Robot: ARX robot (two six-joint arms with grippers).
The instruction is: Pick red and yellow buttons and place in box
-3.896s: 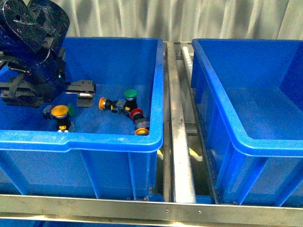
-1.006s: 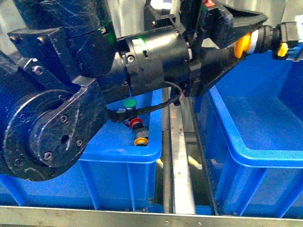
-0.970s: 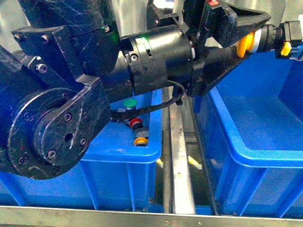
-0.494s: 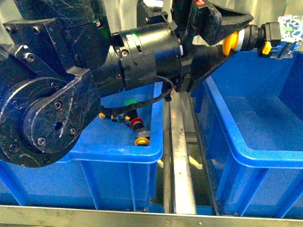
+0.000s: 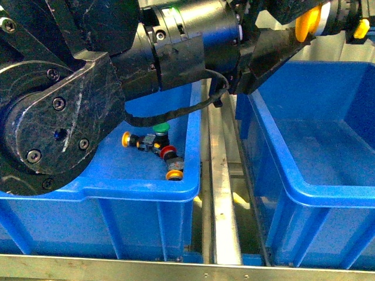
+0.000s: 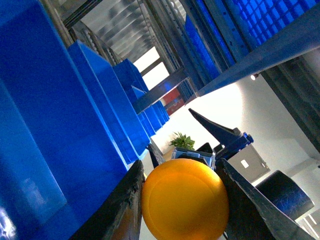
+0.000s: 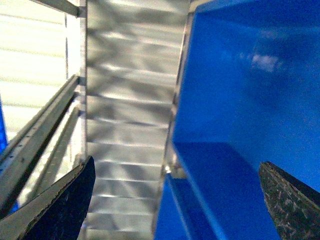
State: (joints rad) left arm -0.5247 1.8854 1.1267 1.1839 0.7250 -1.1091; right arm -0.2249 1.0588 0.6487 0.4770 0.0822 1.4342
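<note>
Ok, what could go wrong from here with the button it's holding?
The left gripper pinches the yellow button by its rounded cap, so it may slip early. It hangs high over the right bin; released from there, it might bounce out.

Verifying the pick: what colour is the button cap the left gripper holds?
Yellow button cap; clearest in left wrist view.
</note>
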